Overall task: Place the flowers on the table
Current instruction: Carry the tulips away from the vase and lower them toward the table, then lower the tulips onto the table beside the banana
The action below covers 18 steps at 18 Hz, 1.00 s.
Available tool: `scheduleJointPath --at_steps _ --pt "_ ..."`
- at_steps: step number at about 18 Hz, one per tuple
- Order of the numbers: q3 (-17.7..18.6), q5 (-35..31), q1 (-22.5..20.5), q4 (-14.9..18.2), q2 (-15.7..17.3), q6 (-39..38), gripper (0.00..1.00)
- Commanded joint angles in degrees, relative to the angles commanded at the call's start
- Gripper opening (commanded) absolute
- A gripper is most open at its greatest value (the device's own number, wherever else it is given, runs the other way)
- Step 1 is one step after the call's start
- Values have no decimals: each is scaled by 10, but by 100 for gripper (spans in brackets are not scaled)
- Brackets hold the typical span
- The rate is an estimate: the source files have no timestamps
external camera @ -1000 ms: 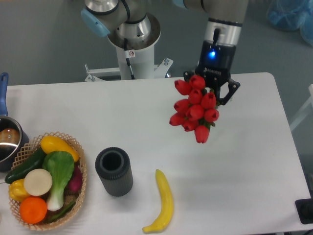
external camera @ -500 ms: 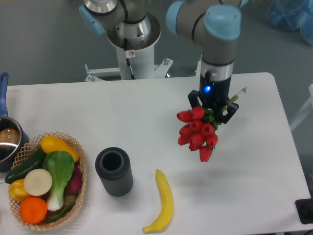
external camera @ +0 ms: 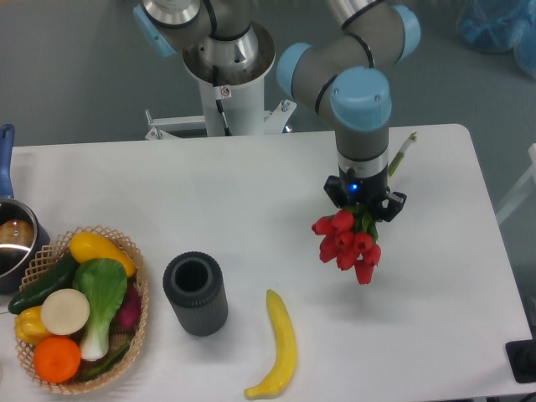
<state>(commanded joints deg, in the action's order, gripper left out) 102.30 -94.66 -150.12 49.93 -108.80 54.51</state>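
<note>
Grey and blue, the arm reaches straight down over the white worktop (external camera: pixel 435 276); its gripper (external camera: pixel 363 201) is clamped on the flowers (external camera: pixel 347 244), red heads hanging just below it, stems poking up behind; bare worktop lies around, the banana (external camera: pixel 278 345) well left of the gripper.

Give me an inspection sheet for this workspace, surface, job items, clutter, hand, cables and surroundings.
Surface: white table, matte, rounded corners, no spills seen.
Job's things: red flowers held in the hand, heads toward the camera, stem ends sticking out behind; whether they touch the table cannot be told.
Clutter: banana near the front edge; dark cylinder upright, open top; basket of vegetables at left; pot at the left edge.
Hand: hand shut on the flowers, blue light lit.
Cables: a black one hangs by the arm base.
Surroundings: arm base behind the table; blue bag top right; grey floor.
</note>
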Motion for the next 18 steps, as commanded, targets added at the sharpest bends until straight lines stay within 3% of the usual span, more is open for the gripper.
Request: scheduleJointPath --at_steps 5,18 --pt "-6 2 0 -11 -25 -90 41" --pt "-28 1 8 -15 -80 -92 46"
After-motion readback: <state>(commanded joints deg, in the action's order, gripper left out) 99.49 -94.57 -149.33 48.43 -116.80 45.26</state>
